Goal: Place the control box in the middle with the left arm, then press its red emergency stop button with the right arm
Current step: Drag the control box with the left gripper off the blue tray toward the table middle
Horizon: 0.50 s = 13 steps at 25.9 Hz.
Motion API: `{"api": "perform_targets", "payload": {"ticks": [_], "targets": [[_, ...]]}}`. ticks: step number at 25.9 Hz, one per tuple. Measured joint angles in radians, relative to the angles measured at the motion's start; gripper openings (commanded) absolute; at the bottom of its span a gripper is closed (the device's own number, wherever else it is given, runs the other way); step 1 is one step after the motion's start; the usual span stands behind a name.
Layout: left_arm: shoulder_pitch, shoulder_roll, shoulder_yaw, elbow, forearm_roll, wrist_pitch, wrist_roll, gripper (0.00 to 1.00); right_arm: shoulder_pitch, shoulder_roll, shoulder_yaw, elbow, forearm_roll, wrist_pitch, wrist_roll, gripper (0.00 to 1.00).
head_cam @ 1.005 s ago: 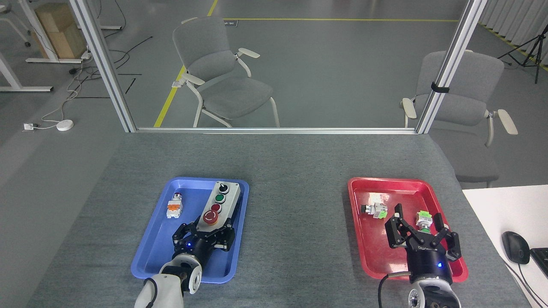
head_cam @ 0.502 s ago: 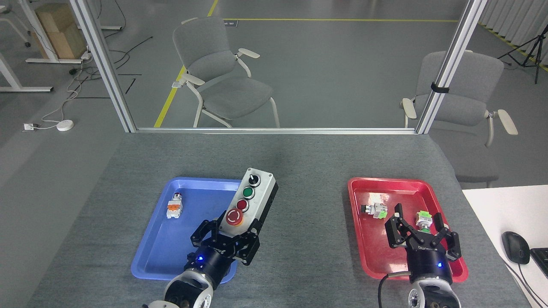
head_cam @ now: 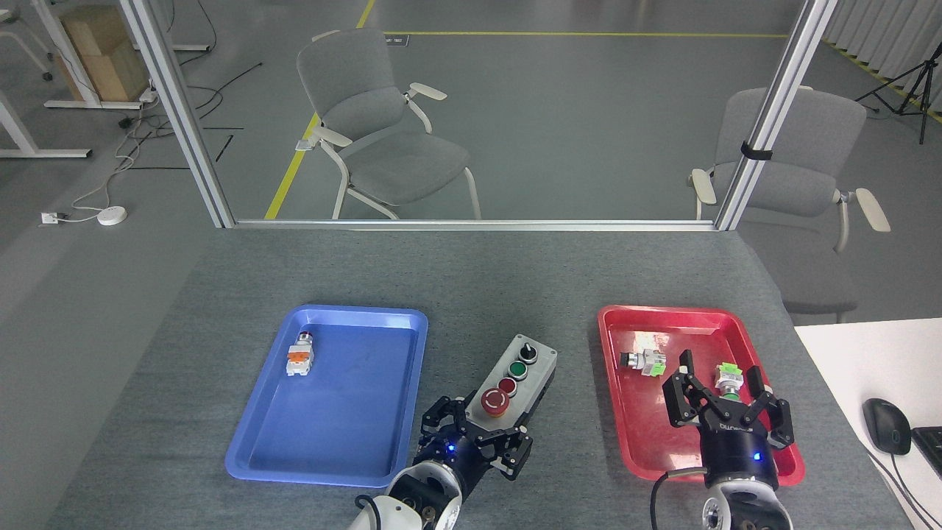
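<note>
- The grey table (head_cam: pixel 486 280) carries a blue tray (head_cam: pixel 331 442) on the left and a red tray (head_cam: pixel 633 434) on the right.
- The control box (head_cam: pixel 526 368) sits between the two trays, tilted, its far end leaning right.
- The left arm's gripper (head_cam: pixel 478 442) has its jaws clenched on the box's near end.
- The right arm's gripper (head_cam: pixel 725 405) hovers over the red tray, jaws spread and released.
- The red emergency stop button (head_cam: pixel 494 401) faces up at the box's near end, just beyond the left jaws.
- A small switch part (head_cam: pixel 299 355) lies in the blue tray; two more (head_cam: pixel 644 361) (head_cam: pixel 728 374) lie in the red tray.
</note>
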Motion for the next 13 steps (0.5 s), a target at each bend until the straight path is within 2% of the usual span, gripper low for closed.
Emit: {"api": "perform_targets", "payload": {"ticks": [5,10,11,12,13], "targets": [[-0.070,-0.009,-0.073,0.106,0.001,0.034,0.005,0.00,-0.002,-0.003,0.000,0.000,0.000,0.001,-0.001,0.99],[-0.093,-0.010,-0.101,0.152,0.007,0.050,0.008,0.00,-0.003,-0.005,0.000,0.000,0.000,0.002,-0.001,0.99],[-0.095,-0.011,-0.108,0.159,0.007,0.050,0.008,0.06,-0.003,-0.005,0.000,0.000,0.000,0.002,-0.001,0.99],[-0.097,-0.011,-0.116,0.167,0.008,0.050,0.008,0.20,-0.003,-0.007,0.000,0.000,0.000,0.002,-0.001,0.99],[-0.097,-0.011,-0.123,0.173,0.008,0.053,0.012,0.38,-0.004,-0.008,0.000,0.000,0.000,0.002,-0.001,0.99]]}}
